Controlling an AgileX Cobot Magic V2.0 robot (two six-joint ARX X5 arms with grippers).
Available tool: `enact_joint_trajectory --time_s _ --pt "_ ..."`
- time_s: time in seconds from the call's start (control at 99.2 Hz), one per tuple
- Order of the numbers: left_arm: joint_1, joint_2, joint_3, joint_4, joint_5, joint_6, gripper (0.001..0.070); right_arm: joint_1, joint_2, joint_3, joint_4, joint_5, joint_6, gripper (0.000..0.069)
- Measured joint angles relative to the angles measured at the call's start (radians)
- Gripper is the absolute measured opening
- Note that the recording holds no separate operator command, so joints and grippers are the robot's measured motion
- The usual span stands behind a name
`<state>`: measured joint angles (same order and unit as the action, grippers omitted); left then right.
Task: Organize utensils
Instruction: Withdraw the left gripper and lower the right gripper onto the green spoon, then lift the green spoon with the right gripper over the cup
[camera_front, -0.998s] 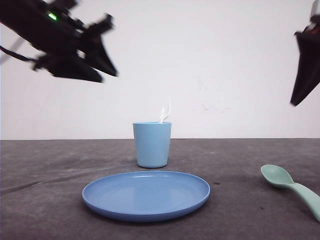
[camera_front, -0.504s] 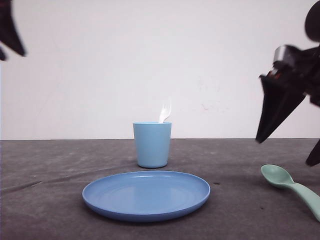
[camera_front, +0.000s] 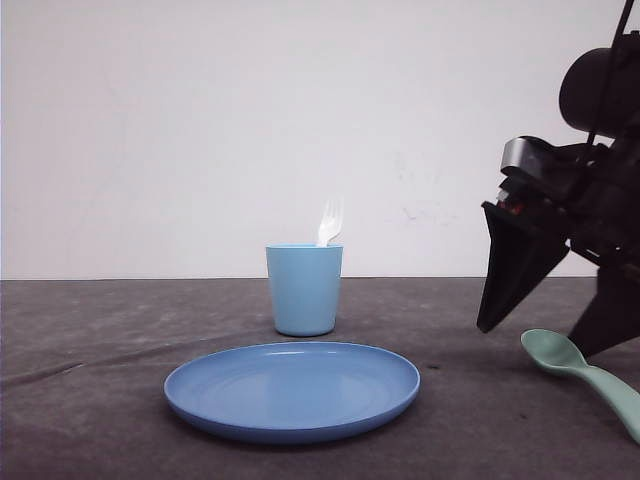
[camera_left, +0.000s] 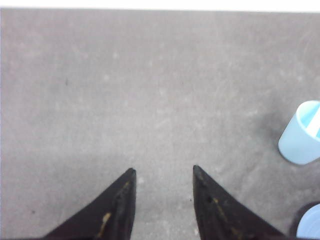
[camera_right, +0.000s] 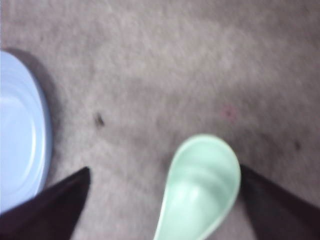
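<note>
The pale mint-green plastic spoon (camera_front: 585, 372) lies on the grey tabletop (camera_front: 90, 400) at the right, its bowl between the spread, empty fingers of the right gripper (camera_right: 162, 177). The small white plastic fork (camera_front: 329, 221) stands in the light blue cup (camera_front: 304, 289), behind the round blue plate (camera_front: 292, 390). The left gripper (camera_left: 163, 170) hangs parted over bare table, holding nothing.

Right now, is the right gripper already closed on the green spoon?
No. In the right wrist view the right gripper is open, its fingers standing on either side of the spoon bowl without touching it.
</note>
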<state>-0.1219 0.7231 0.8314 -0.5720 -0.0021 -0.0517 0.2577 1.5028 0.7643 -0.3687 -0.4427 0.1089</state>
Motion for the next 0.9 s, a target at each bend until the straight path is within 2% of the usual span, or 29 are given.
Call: enact_joint_trajectory --time_s 0.071,0.141,0.353,0.504,0.625,0.897 --pt "0.000 -0.010 0.000 0.000 0.000 0.000 0.0199 0.008 0.007 0.000 0.000 0.000 0.002 0.0358" --pt "0.000 -0.012 0.000 0.000 0.000 0.000 0.0199 0.013 0.009 0.000 0.005 0.000 0.003 0.0254" --pt "0.000 -0.012 0.000 -0.003 0.000 0.000 0.0199 0.017 0.009 0.000 0.012 0.034 0.011 0.0076" --pt "0.000 -0.012 0.000 -0.013 0.000 0.000 0.0199 0.017 0.009 0.000 0.012 0.054 0.013 0.0025" --pt "0.000 -0.012 0.000 -0.025 0.000 0.000 0.0199 0.017 0.009 0.000 0.023 0.043 0.019 0.0018" --pt "0.000 -0.012 0.000 -0.024 0.000 0.000 0.0199 0.031 0.009 0.086 0.143 -0.134 0.075 0.0018"
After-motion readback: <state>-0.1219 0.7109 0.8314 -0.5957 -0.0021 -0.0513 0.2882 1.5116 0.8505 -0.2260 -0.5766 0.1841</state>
